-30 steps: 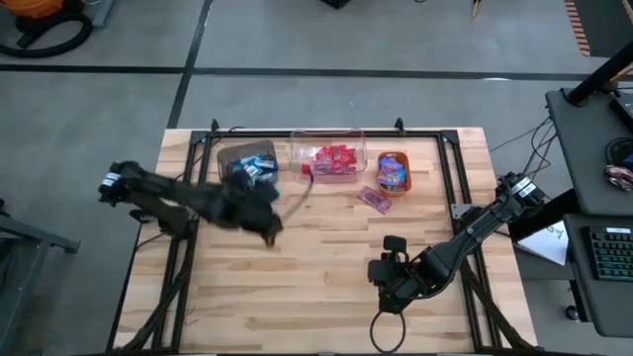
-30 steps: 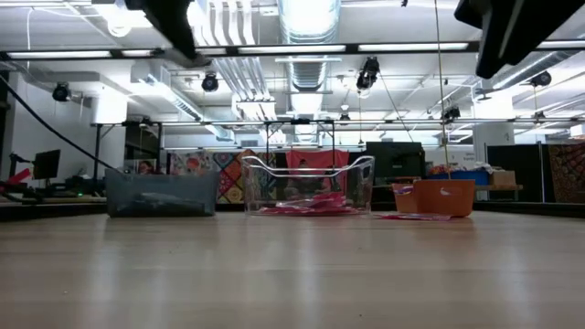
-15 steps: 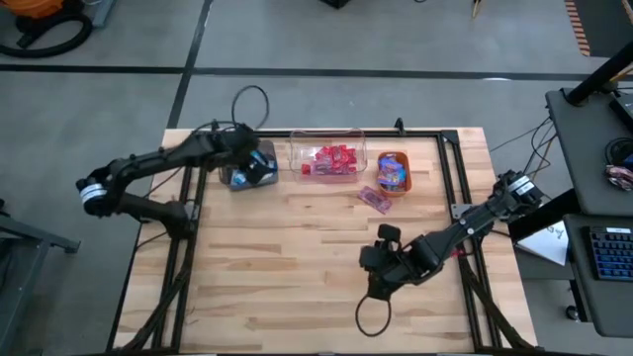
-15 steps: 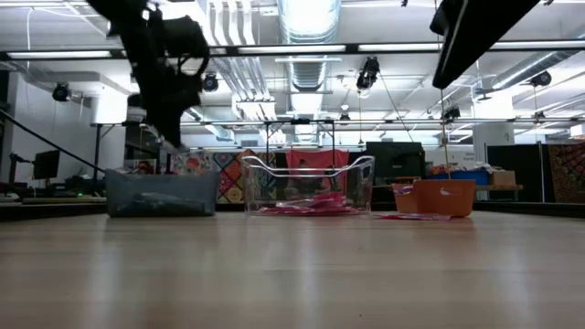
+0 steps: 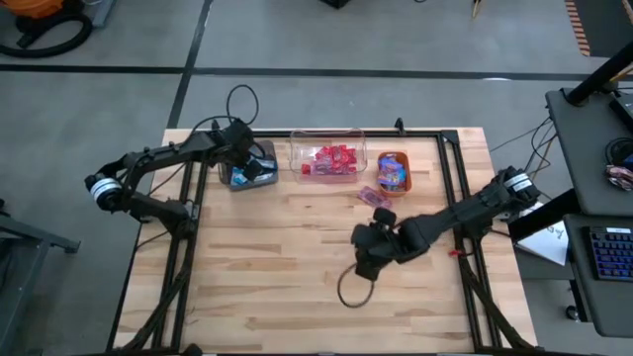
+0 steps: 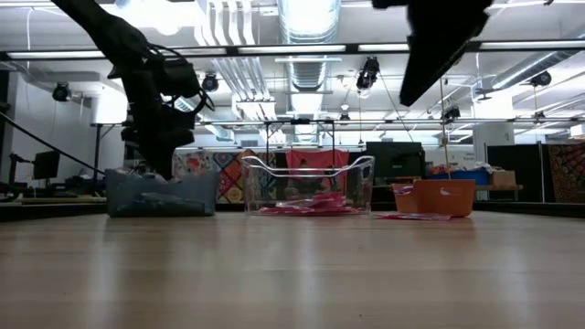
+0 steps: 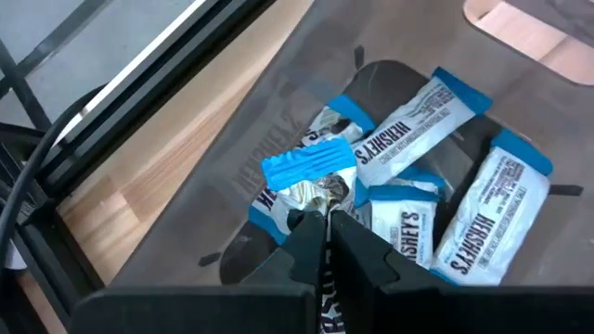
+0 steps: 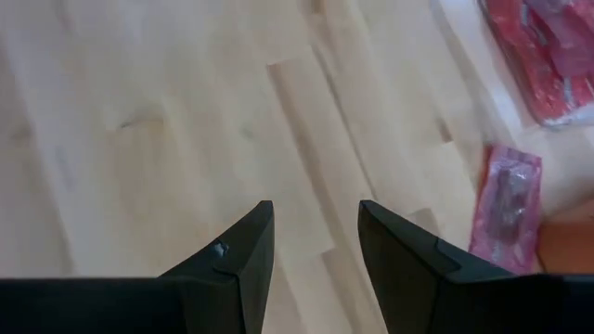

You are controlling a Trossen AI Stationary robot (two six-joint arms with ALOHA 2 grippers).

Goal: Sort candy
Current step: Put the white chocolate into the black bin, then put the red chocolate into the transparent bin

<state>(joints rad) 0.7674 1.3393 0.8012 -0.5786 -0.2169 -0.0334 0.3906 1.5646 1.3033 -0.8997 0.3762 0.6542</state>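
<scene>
Above mid-table the right gripper (image 5: 368, 240) hangs, fingers apart and empty, a pink candy (image 5: 374, 198) lying beyond it beside the orange bin (image 5: 394, 172). Farther back-left, the left gripper (image 7: 320, 243) pinches a blue-and-white candy (image 7: 311, 182) over the grey bin (image 5: 246, 164).

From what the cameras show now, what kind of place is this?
Probably a robotics lab or workshop: exposed ceiling ducts and strip lights, a desk with a keyboard beside the wooden table, and a concrete floor.
</scene>
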